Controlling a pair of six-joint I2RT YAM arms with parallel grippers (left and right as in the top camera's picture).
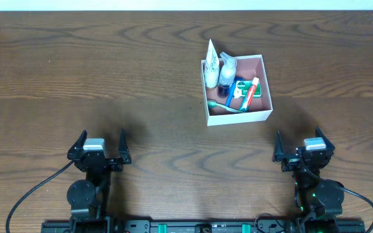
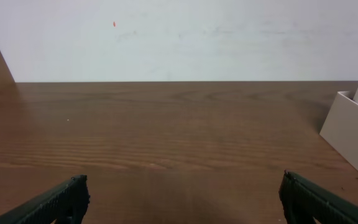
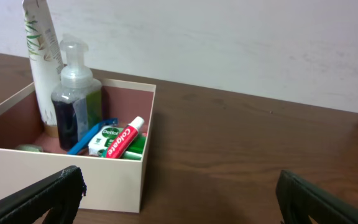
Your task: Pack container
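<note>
The left gripper (image 1: 102,137) and right gripper (image 1: 298,137) sit folded low, spread wide and empty, the container (image 1: 238,118) ahead-left of the right.

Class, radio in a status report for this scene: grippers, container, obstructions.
Left gripper open, empty. Right gripper open, empty. Container on table, holding tube, pump bottle, toothpaste, toothbrush. Nothing between grippers and container.

Left end effector (image 1: 102,138) and right end effector (image 1: 298,138) are black, with grey wrist blocks (image 1: 94,145) and trailing black cables (image 1: 28,197).
</note>
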